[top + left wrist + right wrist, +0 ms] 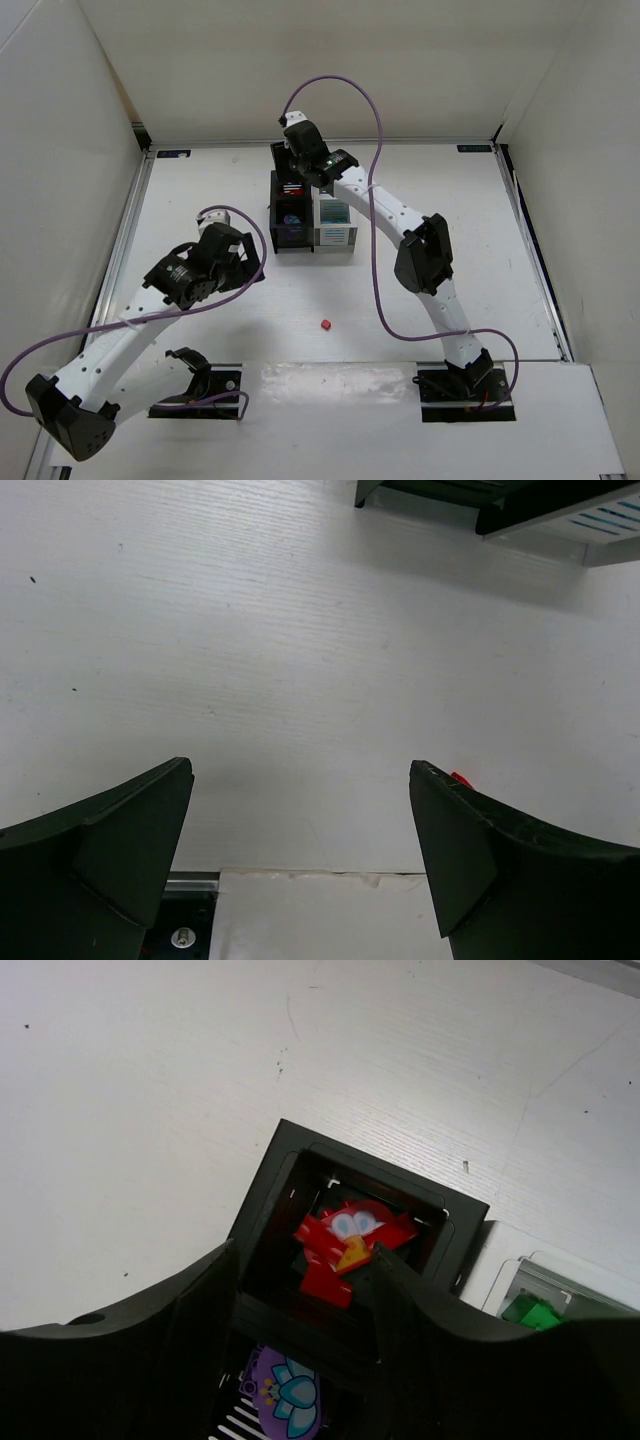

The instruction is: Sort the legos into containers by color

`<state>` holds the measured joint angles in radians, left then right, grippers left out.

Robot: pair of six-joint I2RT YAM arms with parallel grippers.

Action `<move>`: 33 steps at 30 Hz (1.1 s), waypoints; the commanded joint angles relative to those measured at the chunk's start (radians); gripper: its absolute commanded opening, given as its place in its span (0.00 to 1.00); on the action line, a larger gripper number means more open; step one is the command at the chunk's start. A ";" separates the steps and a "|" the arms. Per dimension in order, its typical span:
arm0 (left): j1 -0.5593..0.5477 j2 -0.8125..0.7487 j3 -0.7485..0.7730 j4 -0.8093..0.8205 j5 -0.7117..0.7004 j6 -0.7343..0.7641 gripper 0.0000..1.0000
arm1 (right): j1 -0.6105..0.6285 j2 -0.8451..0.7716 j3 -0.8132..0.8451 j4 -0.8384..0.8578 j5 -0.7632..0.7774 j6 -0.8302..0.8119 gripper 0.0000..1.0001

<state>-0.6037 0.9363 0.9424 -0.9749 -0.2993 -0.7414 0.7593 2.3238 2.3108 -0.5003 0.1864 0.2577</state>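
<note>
The black bin (pixel 289 222) and the white bin (pixel 334 228) stand side by side at the table's back middle. My right gripper (pixel 302 168) hovers over the black bin, open and empty. In the right wrist view, red legos (pixel 340 1242) lie in one compartment of the black bin (pixel 268 1176), a purple piece (pixel 287 1397) lies in the nearer one, and a green lego (pixel 531 1311) lies in the white bin (pixel 500 1260). A small red lego (pixel 326 324) lies on the table. My left gripper (pixel 240 262) is open and empty; the red lego (pixel 461 778) peeks from behind its right finger.
White walls enclose the table on three sides. A raised strip (pixel 340 382) runs along the near edge between the arm bases. A purple cable (pixel 378 200) loops over the right arm. The bins' corners (pixel 500 505) show at the top of the left wrist view.
</note>
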 commanded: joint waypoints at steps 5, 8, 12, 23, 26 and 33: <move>-0.001 0.005 0.023 0.013 0.078 0.066 1.00 | 0.011 -0.258 -0.094 0.040 0.043 0.000 0.58; -0.047 0.039 -0.002 0.024 0.091 0.056 1.00 | 0.024 -0.442 -0.284 0.045 0.188 0.011 0.58; -0.233 0.123 -0.002 0.083 0.097 0.065 1.00 | 0.025 -0.702 -0.646 0.026 0.309 0.102 0.58; -0.484 0.447 -0.047 0.393 0.140 -0.033 1.00 | 0.107 -1.407 -1.166 -0.375 0.559 0.443 0.58; -0.534 0.542 0.011 0.418 0.101 -0.012 1.00 | 0.097 -1.471 -1.192 -0.472 0.558 0.480 0.58; -0.576 0.742 0.116 0.395 0.083 0.028 0.85 | 0.081 -1.517 -1.225 -0.494 0.545 0.486 0.58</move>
<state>-1.1751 1.6535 1.0092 -0.5991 -0.1989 -0.7200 0.8433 0.8017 1.0973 -0.9657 0.7048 0.7055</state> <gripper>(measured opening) 0.869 0.577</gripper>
